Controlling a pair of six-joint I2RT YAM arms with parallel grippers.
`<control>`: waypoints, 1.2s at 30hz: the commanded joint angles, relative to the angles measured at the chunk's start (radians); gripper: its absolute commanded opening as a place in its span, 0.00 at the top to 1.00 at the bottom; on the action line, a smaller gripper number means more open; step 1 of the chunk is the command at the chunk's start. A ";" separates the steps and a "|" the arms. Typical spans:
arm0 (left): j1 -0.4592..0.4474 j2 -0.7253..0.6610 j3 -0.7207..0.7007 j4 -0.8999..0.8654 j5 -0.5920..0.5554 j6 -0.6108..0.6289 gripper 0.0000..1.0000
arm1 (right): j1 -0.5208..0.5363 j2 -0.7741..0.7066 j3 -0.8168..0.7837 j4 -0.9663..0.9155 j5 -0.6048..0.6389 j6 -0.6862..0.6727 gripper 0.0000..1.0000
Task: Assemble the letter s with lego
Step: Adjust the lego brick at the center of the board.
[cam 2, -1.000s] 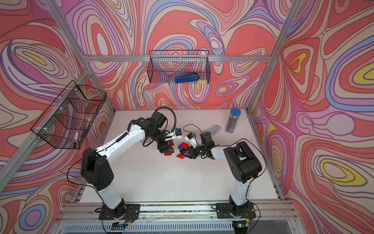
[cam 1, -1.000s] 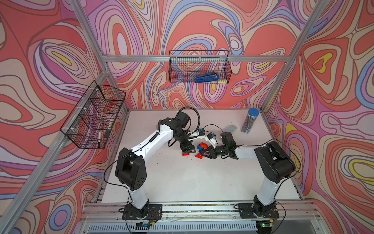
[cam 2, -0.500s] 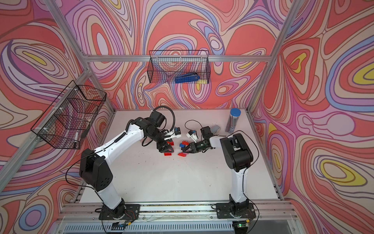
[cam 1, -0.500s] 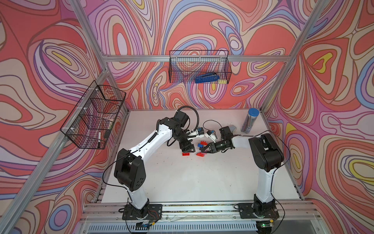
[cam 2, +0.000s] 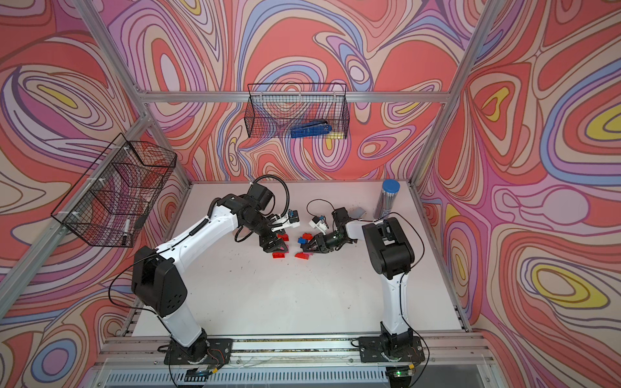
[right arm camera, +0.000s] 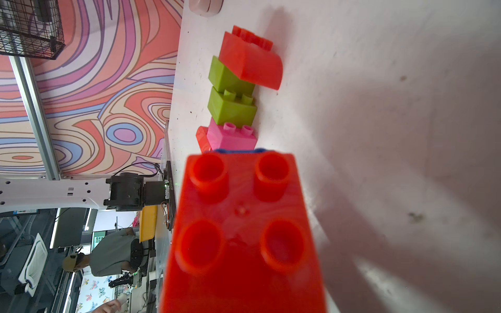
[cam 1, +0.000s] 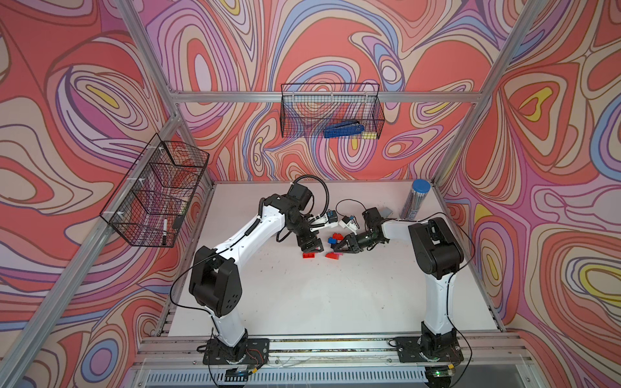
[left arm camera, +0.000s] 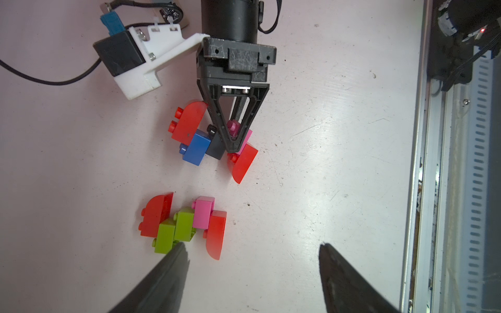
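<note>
Since a second ago the right arm [cam 1: 433,250] has pulled its elbow in toward its base and stands steeper. The right gripper [left arm camera: 234,147] has kept its spot among the lego, and the left arm [cam 1: 248,231] and the green row lie as they did, but the blue row has turned and shifted a little. The lego sits a little back of the middle of the table [cam 1: 319,302], as two short stepped rows side by side, not touching. The blue row [left arm camera: 195,149] runs red, blue, black, pink, red. The green row [left arm camera: 184,225] runs red, lime, lime, pink, red. Each row has a curved red brick at either end. The right gripper lies low over the blue row, its jaws partly open where the black brick [left arm camera: 216,149] meets the pink brick [left arm camera: 246,136]. The pink brick shows between the tips, and I cannot tell whether they press on the bricks. In the right wrist view that row's red end brick [right arm camera: 244,230] fills the foreground, studs toward the lens, with the green row beyond it. The left gripper [left arm camera: 252,245] hangs above the green row with its jaws wide apart, holding nothing. In the left wrist view one fingertip [left arm camera: 176,257] overlaps the edge of a lime brick [left arm camera: 165,238], and the other is over bare table. A blue-capped tube [cam 1: 415,201] stands in the back right corner. The back basket [cam 1: 331,100] holds a blue tool [cam 1: 342,129], and the side basket [cam 1: 154,195] holds a marker [cam 1: 164,230].
</note>
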 commanded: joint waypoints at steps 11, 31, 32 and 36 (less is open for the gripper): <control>0.016 -0.003 0.005 -0.023 0.035 0.005 0.22 | -0.002 0.031 0.001 0.092 0.028 0.120 0.58; 0.023 -0.020 -0.007 -0.002 0.038 -0.034 0.22 | 0.007 -0.111 -0.060 0.108 0.304 0.206 0.37; 0.024 -0.022 -0.009 0.003 0.039 -0.037 0.22 | 0.010 -0.120 -0.064 0.100 0.315 0.201 0.37; 0.026 -0.035 -0.023 0.023 0.026 -0.055 0.22 | 0.017 -0.146 -0.075 0.064 0.367 0.180 0.36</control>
